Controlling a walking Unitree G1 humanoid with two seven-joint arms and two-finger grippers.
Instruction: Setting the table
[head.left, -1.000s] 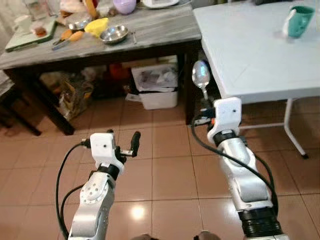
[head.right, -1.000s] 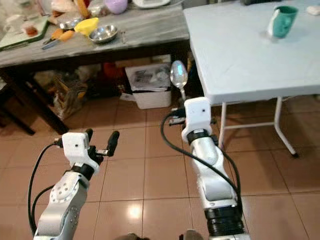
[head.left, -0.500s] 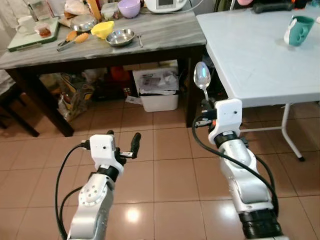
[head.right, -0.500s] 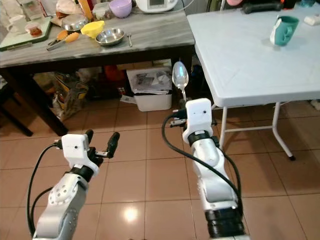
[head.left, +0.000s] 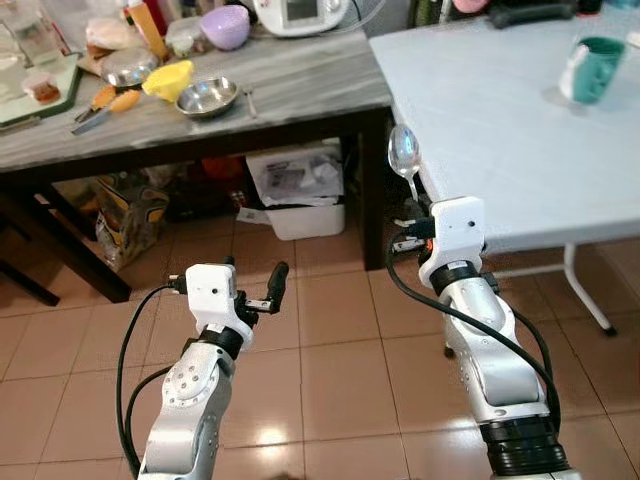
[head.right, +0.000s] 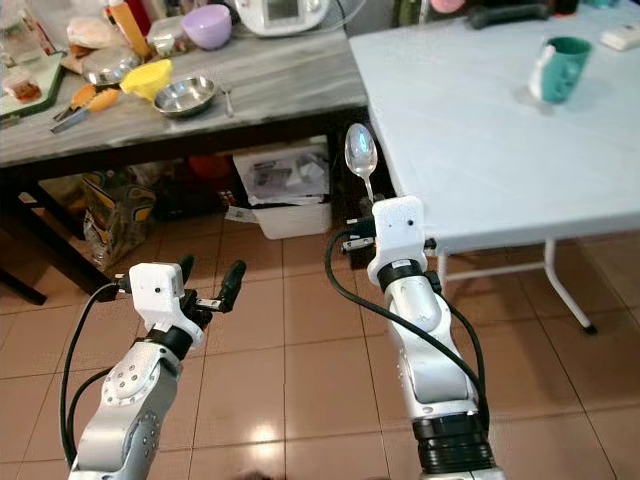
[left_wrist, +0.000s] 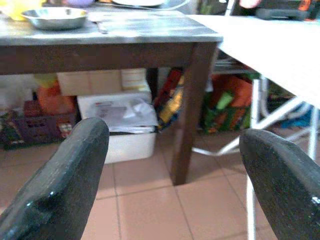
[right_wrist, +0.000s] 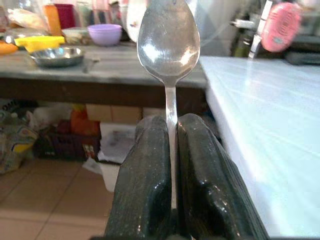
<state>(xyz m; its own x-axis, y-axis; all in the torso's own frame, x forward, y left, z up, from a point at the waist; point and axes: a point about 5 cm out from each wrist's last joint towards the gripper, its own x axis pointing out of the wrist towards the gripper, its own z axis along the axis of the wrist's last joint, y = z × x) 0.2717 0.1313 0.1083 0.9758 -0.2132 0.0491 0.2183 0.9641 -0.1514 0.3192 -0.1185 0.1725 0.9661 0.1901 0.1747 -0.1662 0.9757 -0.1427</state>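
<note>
Nearest, over the tiled floor (head.left: 330, 300), the left gripper (head.left: 255, 290) hangs released, its two fingers (left_wrist: 65, 175) spread wide with nothing between them. The right gripper (right_wrist: 172, 165) is clenched on the handle of a metal spoon (head.left: 403, 152), which stands upright with its bowl uppermost, just beside the near corner of the white bench (head.left: 500, 110) and not touching it. Farther back on that bench stands a teal mug (head.left: 596, 54). To the left, the dark wooden bench (head.left: 300, 80) carries a steel bowl (head.left: 207, 96), a yellow bowl (head.left: 167, 78) and a purple bowl (head.left: 225, 25).
</note>
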